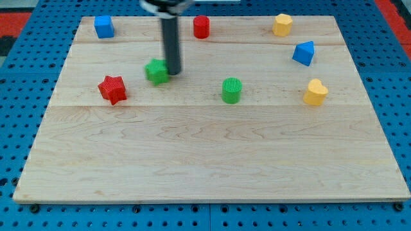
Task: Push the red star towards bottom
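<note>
The red star (112, 89) lies on the wooden board (212, 160) at the view's left, about mid-height. My tip (173, 72) is the lower end of the dark rod coming down from the view's top. It stands to the right of and slightly above the star, well apart from it. The tip touches the right side of a green star.
A blue cube (104, 27), a red cylinder (201, 27) and a yellow hexagonal block (282, 25) line the board's top edge. A blue triangular block (304, 52) and a yellow heart-like block (315, 92) sit at the right. A green cylinder (232, 90) is mid-board.
</note>
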Available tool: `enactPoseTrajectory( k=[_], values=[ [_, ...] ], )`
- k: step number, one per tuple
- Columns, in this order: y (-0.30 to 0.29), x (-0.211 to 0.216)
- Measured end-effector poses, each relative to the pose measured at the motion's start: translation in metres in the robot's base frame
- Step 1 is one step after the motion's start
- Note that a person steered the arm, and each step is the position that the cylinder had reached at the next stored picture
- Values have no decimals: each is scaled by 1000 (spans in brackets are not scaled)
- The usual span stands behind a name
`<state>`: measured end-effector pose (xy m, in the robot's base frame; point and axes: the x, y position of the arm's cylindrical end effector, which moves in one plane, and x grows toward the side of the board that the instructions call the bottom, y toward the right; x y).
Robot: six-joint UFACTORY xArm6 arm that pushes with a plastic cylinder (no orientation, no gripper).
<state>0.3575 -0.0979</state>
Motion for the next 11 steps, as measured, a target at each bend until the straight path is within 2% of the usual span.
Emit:
enactPoseTrajectory(
  k=[2,3,5,9,10,11],
  values=[
    [-96,-4],
    [-93,3],
    [-54,87],
    [-32,83],
    [-1,87],
    [61,94]
  ],
)
